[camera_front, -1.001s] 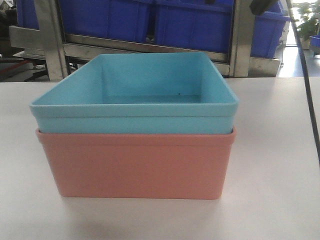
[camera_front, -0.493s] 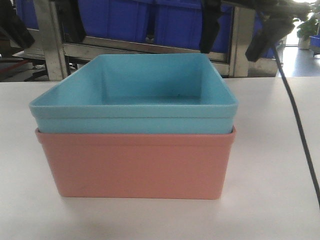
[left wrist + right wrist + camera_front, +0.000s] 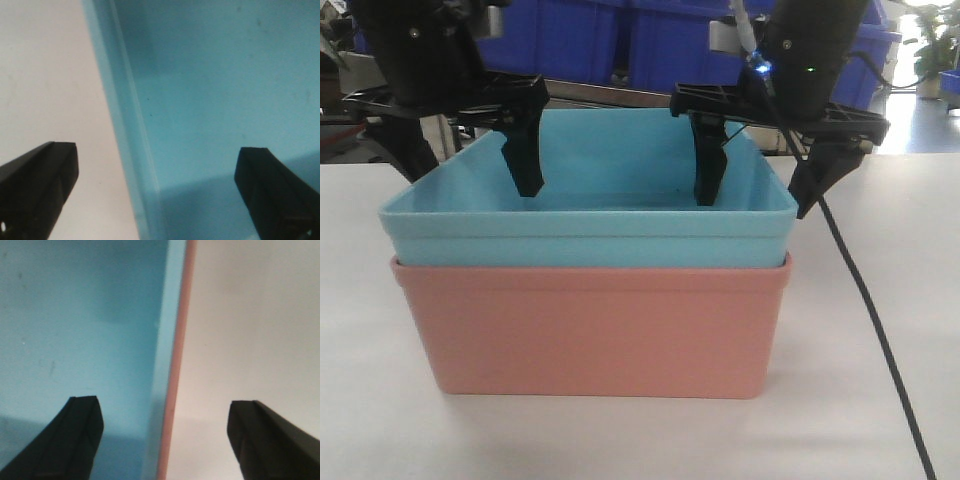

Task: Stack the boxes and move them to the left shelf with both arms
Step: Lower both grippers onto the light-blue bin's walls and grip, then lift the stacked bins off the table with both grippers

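Since 0.5 s ago: both arms have dropped from the top edge of the frame to the bins; the bins have not shifted.

Left hand [image 3: 470,178] straddles the left wall of the blue bin [image 3: 590,235], right hand [image 3: 754,205] its right wall. Each has its fingers wide apart, one inside and one outside, clear of the wall in the wrist views.

The blue bin sits nested in the pink bin [image 3: 590,330], mid-counter [image 3: 380,420].

Hidden: the arms are cut off above, the left outer fingertip is behind the bin, and the steel rack [image 3: 620,92] is mostly blocked.

Count: two bins, two hands, one cable [image 3: 868,320].
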